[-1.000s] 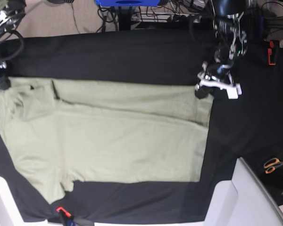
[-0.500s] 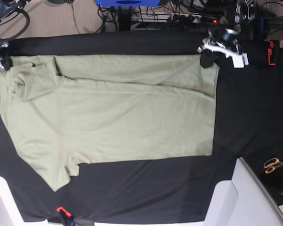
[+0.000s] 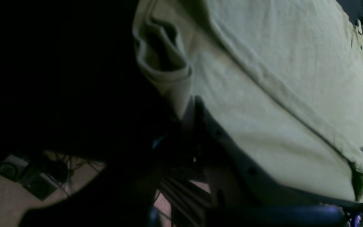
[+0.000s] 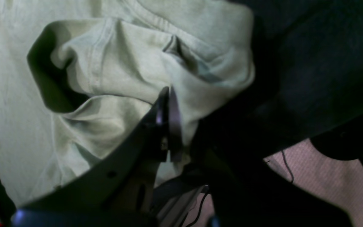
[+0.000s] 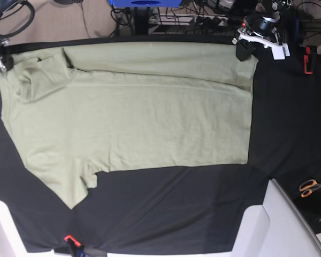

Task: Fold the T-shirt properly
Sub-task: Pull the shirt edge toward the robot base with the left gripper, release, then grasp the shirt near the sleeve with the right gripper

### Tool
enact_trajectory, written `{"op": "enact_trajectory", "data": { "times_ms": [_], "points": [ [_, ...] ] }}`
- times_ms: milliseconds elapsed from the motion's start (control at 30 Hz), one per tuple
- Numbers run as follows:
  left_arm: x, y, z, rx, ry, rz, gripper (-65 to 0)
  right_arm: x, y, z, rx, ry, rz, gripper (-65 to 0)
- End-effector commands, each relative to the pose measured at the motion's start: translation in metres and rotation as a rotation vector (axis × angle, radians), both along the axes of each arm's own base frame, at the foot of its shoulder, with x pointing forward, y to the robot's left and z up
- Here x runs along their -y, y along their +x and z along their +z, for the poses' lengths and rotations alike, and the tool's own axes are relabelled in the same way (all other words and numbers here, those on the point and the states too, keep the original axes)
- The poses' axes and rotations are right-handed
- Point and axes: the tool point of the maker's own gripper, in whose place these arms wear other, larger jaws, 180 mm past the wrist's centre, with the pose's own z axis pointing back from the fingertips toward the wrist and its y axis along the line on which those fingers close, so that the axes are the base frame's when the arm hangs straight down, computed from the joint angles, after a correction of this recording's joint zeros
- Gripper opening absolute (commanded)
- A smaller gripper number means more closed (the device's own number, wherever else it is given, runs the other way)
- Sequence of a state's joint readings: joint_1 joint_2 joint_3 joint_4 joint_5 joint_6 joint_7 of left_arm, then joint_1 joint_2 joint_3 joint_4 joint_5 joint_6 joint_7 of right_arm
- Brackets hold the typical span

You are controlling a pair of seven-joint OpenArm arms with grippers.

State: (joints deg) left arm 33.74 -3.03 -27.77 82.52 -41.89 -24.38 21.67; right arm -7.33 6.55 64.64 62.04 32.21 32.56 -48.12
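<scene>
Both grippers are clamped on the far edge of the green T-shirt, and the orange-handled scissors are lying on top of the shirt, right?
Not quite. The scissors lie on the black cloth, well clear of the T-shirt, as the base view shows. The left gripper and right gripper are indeed shut on its far edge.

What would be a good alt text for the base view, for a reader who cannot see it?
A pale green T-shirt lies spread on a black cloth, its far edge pinched at both corners by the left gripper and the right gripper. Orange-handled scissors lie at the right edge.
</scene>
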Motion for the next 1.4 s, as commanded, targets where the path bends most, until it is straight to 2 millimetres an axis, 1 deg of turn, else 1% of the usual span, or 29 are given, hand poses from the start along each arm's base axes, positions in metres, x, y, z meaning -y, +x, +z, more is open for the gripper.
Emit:
{"op": "enact_trajectory", "data": {
  "times_ms": [0, 100, 367, 400, 467, 533, 567, 600, 633, 667, 700, 800, 833, 900, 933, 1000, 1033, 1067, 1100, 1167, 1233, 1300, 1367],
  "points": [
    [-0.006, 0.001, 0.006, 0.026, 0.015, 0.010, -65.0, 0.014, 0.001, 0.010, 0.001, -0.037, 0.010, -65.0],
    [-0.005, 0.002, 0.007, 0.027, 0.014, 0.008, -65.0, 0.004, -0.002, 0.006, -0.016, -0.010, 0.019, -65.0],
    [-0.005, 0.001, 0.006, 0.023, 0.012, 0.006, -65.0, 0.004, -0.002, 0.009, -0.015, -0.021, 0.019, -64.7],
    [-0.005, 0.002, 0.006, 0.024, 0.014, 0.004, -65.0, 0.004, -0.002, 0.009, -0.016, -0.021, 0.017, -63.5],
    [-0.006, 0.000, 0.006, 0.018, 0.016, 0.000, -65.0, 0.004, -0.003, 0.009, -0.018, -0.020, 0.014, -54.8],
    [-0.008, -0.003, 0.005, 0.012, 0.020, 0.003, -65.0, 0.004, -0.007, 0.008, -0.023, -0.019, 0.012, -39.9],
    [-0.010, -0.003, 0.006, 0.013, 0.024, 0.008, -60.1, 0.005, -0.009, 0.008, -0.026, -0.019, 0.009, -31.7],
    [-0.012, -0.007, 0.006, 0.007, 0.028, 0.009, -53.8, 0.007, -0.011, 0.009, -0.024, -0.022, -0.002, -25.5],
    [-0.020, -0.011, 0.007, 0.000, 0.045, 0.013, -47.7, 0.010, -0.014, 0.009, -0.022, -0.022, -0.019, -20.0],
    [-0.026, -0.013, 0.008, 0.000, 0.056, 0.023, -43.4, 0.013, -0.016, 0.010, -0.019, -0.025, -0.032, -17.0],
    [-0.032, -0.015, 0.010, 0.000, 0.067, 0.039, -39.7, 0.014, -0.017, 0.011, -0.019, -0.030, -0.038, -15.9],
    [-0.059, -0.020, 0.017, 0.007, 0.110, 0.098, -30.4, 0.021, -0.016, 0.015, -0.018, -0.051, -0.036, -16.4],
    [-0.073, -0.020, 0.023, 0.016, 0.135, 0.126, -27.0, 0.027, -0.013, 0.021, -0.006, -0.076, -0.035, -16.4],
    [-0.105, -0.025, 0.036, 0.035, 0.192, 0.197, -21.7, 0.041, -0.003, 0.040, 0.031, -0.161, -0.030, -16.4],
    [-0.120, -0.019, 0.045, 0.063, 0.220, 0.225, -19.6, 0.047, 0.000, 0.049, 0.039, -0.204, -0.024, -16.4],
    [-0.157, -0.006, 0.076, 0.128, 0.304, 0.258, -16.3, 0.063, 0.010, 0.070, 0.049, -0.302, 0.000, -16.4],
    [-0.168, 0.001, 0.088, 0.152, 0.335, 0.258, -15.3, 0.065, 0.024, 0.079, 0.062, -0.340, 0.035, -16.1],
    [-0.175, 0.010, 0.102, 0.180, 0.366, 0.243, -14.8, 0.065, 0.038, 0.085, 0.068, -0.370, 0.081, -15.8],
    [-0.180, 0.023, 0.118, 0.214, 0.400, 0.213, -15.0, 0.071, 0.053, 0.094, 0.075, -0.412, 0.126, -15.8],
    [-0.182, 0.039, 0.136, 0.246, 0.434, 0.169, -15.3, 0.069, 0.084, 0.101, 0.105, -0.450, 0.207, -15.6],
    [-0.172, 0.056, 0.143, 0.246, 0.438, 0.100, -15.3, 0.062, 0.119, 0.104, 0.156, -0.466, 0.278, -15.6],
    [-0.164, 0.063, 0.146, 0.227, 0.438, 0.050, -15.5, 0.060, 0.148, 0.104, 0.193, -0.472, 0.331, -15.6],
    [-0.157, 0.067, 0.149, 0.222, 0.434, 0.030, -15.5, 0.054, 0.176, 0.096, 0.224, -0.446, 0.360, -15.6]
  ]
}}
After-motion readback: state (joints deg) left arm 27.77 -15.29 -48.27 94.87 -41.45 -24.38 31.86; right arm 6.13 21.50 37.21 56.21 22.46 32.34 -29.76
